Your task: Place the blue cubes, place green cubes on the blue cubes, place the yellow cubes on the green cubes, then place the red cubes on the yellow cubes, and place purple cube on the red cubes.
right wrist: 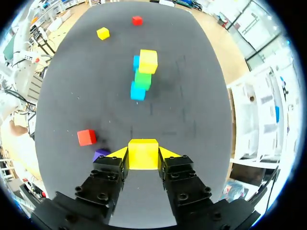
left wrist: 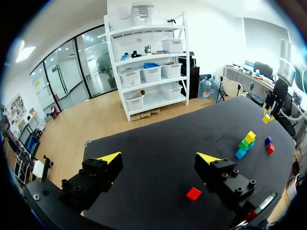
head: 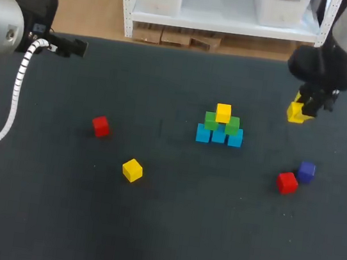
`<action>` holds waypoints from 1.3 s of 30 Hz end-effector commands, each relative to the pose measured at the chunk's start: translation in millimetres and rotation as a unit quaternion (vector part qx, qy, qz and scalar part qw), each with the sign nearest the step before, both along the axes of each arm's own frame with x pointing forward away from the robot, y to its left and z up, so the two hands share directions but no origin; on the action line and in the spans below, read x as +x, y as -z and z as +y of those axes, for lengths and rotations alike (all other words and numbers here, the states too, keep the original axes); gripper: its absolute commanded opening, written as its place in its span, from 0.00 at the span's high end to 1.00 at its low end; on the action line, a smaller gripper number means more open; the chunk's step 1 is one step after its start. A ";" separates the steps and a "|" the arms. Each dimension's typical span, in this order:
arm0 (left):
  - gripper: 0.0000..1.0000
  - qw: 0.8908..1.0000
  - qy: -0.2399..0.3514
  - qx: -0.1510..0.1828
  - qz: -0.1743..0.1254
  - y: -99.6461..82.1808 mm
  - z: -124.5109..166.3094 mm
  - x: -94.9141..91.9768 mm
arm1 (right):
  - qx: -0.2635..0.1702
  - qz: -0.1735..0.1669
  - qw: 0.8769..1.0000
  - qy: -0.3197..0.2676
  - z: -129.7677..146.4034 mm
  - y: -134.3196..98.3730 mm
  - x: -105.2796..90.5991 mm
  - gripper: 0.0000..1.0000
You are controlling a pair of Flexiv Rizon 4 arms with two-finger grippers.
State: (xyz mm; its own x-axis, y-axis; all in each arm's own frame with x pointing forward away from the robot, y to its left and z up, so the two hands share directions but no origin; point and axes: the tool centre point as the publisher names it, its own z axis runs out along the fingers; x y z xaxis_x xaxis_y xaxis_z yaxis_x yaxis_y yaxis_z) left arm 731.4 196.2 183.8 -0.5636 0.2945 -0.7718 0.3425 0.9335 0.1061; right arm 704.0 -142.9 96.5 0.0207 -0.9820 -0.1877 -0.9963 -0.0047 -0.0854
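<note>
Clamping 1 yellow cube [right wrist: 143,152], right end effector [right wrist: 143,155] above the table [head: 146,230]; left end effector [left wrist: 159,158] wide open, holding nothing.

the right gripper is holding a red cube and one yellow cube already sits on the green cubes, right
Not red: the right wrist view shows the right gripper shut on a small yellow cube. Another yellow cube does sit on the green cubes.

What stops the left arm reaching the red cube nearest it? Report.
Likely nothing, so yes: the left tool is open and empty, and the red cube lies alone, nothing around it.
</note>
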 end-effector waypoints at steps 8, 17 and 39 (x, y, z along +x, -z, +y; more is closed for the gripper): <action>0.00 1.000 0.003 -0.002 0.001 0.1 1.1 1.2 | -0.016 0.052 0.998 -0.018 34.8 -26.2 -5.6 0.95; 0.00 1.000 0.003 -0.002 0.001 0.1 1.1 1.2 | -0.043 0.062 0.997 -0.012 57.8 -29.2 -15.9 0.99; 0.00 1.000 0.003 -0.002 0.001 0.1 1.1 1.2 | -0.042 0.074 0.996 -0.016 84.4 -1.4 -17.1 1.00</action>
